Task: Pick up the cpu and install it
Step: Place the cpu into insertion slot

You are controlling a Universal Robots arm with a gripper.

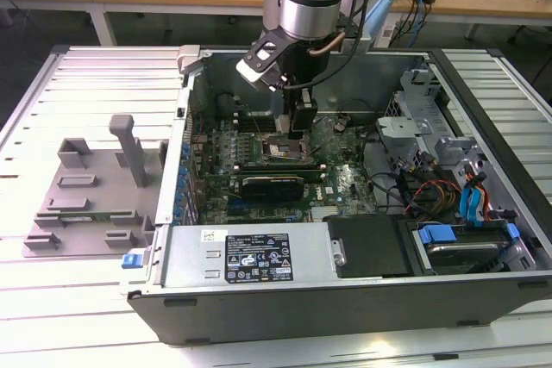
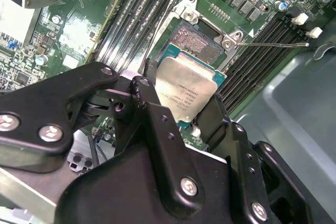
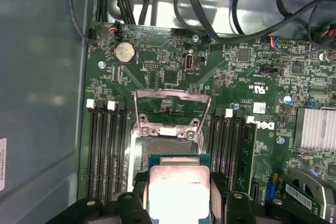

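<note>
Two black fingers [image 3: 139, 186] of the claw [image 3: 179, 184] press on opposite edges of the cpu [image 3: 178, 195]. The jaws stand apart by just the chip's width, with nothing else between them. We see the silvery lid facing up and a thin green rim around it in both wrist views.

What matters most is how the chip sits against the socket [image 3: 168, 148]. The cpu lies directly at the claw, and the open socket lies immediately past the chip's leading edge, partly covered by it. In the second wrist view the cpu [image 2: 186, 90] likewise overlaps the near side of the socket [image 2: 198, 41]. We cannot tell whether it hovers clear of the socket or already touches it. The chip is square, so it has no long axis. Its edges run close to parallel with the socket's walls.

The load frame [image 3: 170, 109] stands swung open beyond the socket, and the thin lever [image 2: 273, 44] is released to one side. Memory slots [image 3: 105, 145] flank the socket on both sides.

In the exterior view the claw [image 1: 297, 131] reaches down into the computer case [image 1: 345, 303], over the middle of the motherboard. The grey tray [image 1: 86, 204] rests well apart, towards the table [image 1: 69, 299] edge on the exterior view's left.
</note>
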